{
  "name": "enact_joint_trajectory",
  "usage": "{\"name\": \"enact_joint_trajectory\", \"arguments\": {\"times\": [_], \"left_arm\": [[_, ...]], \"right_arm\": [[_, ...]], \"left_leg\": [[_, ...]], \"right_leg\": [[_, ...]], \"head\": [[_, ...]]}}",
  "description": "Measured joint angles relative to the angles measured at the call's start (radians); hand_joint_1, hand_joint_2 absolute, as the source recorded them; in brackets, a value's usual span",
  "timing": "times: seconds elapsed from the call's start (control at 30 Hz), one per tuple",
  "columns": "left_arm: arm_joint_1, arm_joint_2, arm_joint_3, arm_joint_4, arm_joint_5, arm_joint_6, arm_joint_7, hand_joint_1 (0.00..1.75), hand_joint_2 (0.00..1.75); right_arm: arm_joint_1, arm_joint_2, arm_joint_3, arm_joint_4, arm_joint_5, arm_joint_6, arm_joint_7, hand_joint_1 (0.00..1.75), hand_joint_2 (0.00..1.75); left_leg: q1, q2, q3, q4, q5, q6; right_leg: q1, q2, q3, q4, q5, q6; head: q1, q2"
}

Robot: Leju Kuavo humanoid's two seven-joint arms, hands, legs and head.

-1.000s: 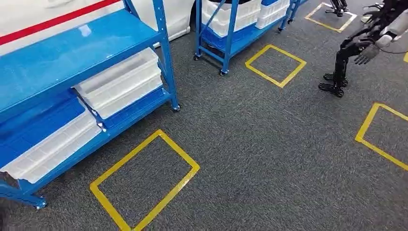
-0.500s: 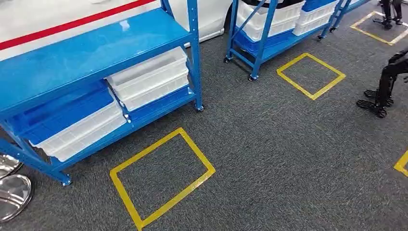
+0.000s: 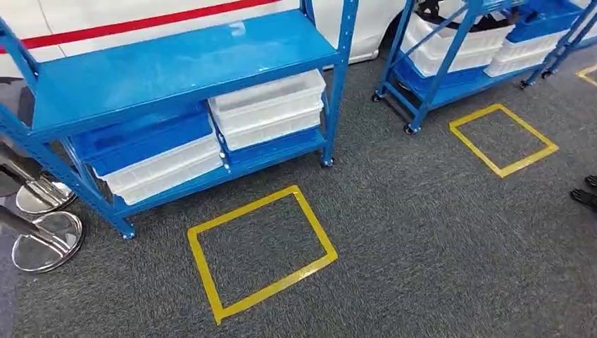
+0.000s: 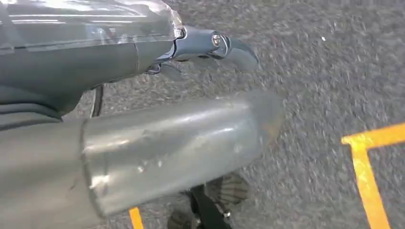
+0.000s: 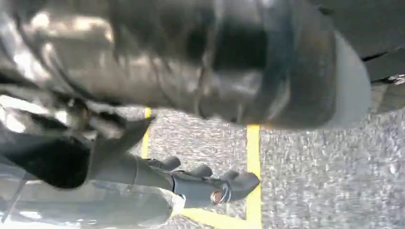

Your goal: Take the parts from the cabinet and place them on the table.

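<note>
A head view looks down on grey carpet in a workshop. At upper left stands a blue metal shelving cabinet (image 3: 176, 63) with a bare blue top shelf. On its lower shelf sit stacked trays: a white tray stack (image 3: 271, 109) at the right end, and beside it a blue tray (image 3: 144, 137) resting on white trays (image 3: 165, 169). What these trays hold cannot be seen from this angle, so the parts themselves are not visible.

On the carpet just in front of the cabinet is a rectangle outlined in yellow tape (image 3: 260, 250). A second blue cabinet on castors (image 3: 450, 67) stands at upper right, carrying more white and blue trays, with a second yellow tape rectangle (image 3: 503, 139) in front of it. Behind both cabinets runs a white surface bearing a red stripe (image 3: 141, 24). No writing, brand or label is readable anywhere.

At the far left, two shiny round metal bases (image 3: 46, 236) sit on the floor just beside the first cabinet's leg. At the right edge a small dark foot-like shape (image 3: 586, 197) rests on the carpet.

The left wrist view, blurred, shows the left hand (image 4: 210, 47) hanging above the carpet, fingers apart and holding nothing. The right wrist view shows the right hand (image 5: 210, 183) above a yellow tape line, its dark fingers loosely extended with nothing in them.
</note>
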Motion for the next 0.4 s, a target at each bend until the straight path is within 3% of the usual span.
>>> {"name": "enact_joint_trajectory", "arguments": {"times": [0.07, 0.1, 0.13, 0.17, 0.23, 0.27, 0.3, 0.4], "left_arm": [[-0.003, 0.000, 0.000, -0.002, 0.000, 0.000, -0.001, 0.00, 0.00], [-0.002, 0.000, 0.000, -0.004, 0.001, -0.001, -0.002, 0.00, 0.00], [-0.001, 0.000, 0.000, -0.008, 0.003, -0.003, -0.005, 0.00, 0.00], [0.003, -0.002, 0.001, -0.011, 0.006, -0.008, -0.011, 0.00, 0.00], [0.010, -0.008, 0.001, -0.019, 0.008, -0.012, -0.015, 0.00, 0.00], [0.014, -0.010, 0.002, -0.023, 0.008, -0.012, -0.016, 0.00, 0.00], [0.013, -0.011, 0.002, -0.025, 0.008, -0.012, -0.017, 0.00, 0.00], [0.012, -0.011, 0.002, -0.033, 0.009, -0.015, -0.021, 0.00, 0.00]], "right_arm": [[0.003, 0.000, 0.000, 0.000, 0.001, 0.001, 0.000, 0.00, 0.00], [0.004, 0.000, 0.000, 0.001, 0.001, 0.002, -0.003, 0.00, 0.00], [0.005, 0.000, 0.000, 0.001, -0.002, 0.002, -0.008, 0.00, 0.00], [0.005, 0.000, -0.002, 0.001, -0.010, 0.002, -0.013, 0.00, 0.00], [0.006, 0.000, -0.009, 0.001, -0.015, 0.003, -0.019, 0.00, 0.00], [0.008, 0.000, -0.012, 0.001, -0.016, 0.003, -0.021, 0.00, 0.00], [0.005, 0.000, -0.014, 0.001, -0.016, 0.003, -0.024, 0.00, 0.00], [0.004, 0.001, -0.015, 0.001, -0.016, 0.005, -0.024, 0.00, 0.00]], "left_leg": [[-0.002, -0.023, -0.003, 0.001, 0.001, 0.003], [-0.003, -0.038, -0.003, 0.001, 0.001, 0.003], [-0.003, -0.045, -0.001, 0.001, -0.005, 0.007], [-0.004, -0.054, 0.002, 0.003, -0.007, 0.006], [-0.004, -0.067, 0.014, 0.006, -0.021, 0.002], [-0.007, -0.071, 0.014, 0.009, -0.030, -0.004], [-0.012, -0.075, 0.015, 0.012, -0.044, -0.013], [-0.008, -0.079, 0.025, 0.005, -0.053, -0.031]], "right_leg": [[0.000, 0.012, -0.077, 0.151, -0.062, 0.002], [0.000, 0.013, -0.101, 0.190, -0.062, 0.002], [0.000, 0.013, -0.101, 0.176, -0.032, 0.001], [0.000, 0.014, -0.081, 0.122, 0.016, -0.001], [0.000, 0.023, -0.013, -0.039, 0.109, -0.011], [0.002, 0.037, 0.008, -0.090, 0.107, -0.017], [0.004, 0.037, 0.014, -0.102, 0.088, -0.016], [0.007, 0.034, 0.025, -0.108, 0.080, -0.033]], "head": [[0.000, 0.000], [0.000, 0.000], [0.000, 0.000], [0.000, 0.000], [0.000, 0.000], [0.000, 0.000], [0.000, 0.000], [0.000, 0.000]]}}
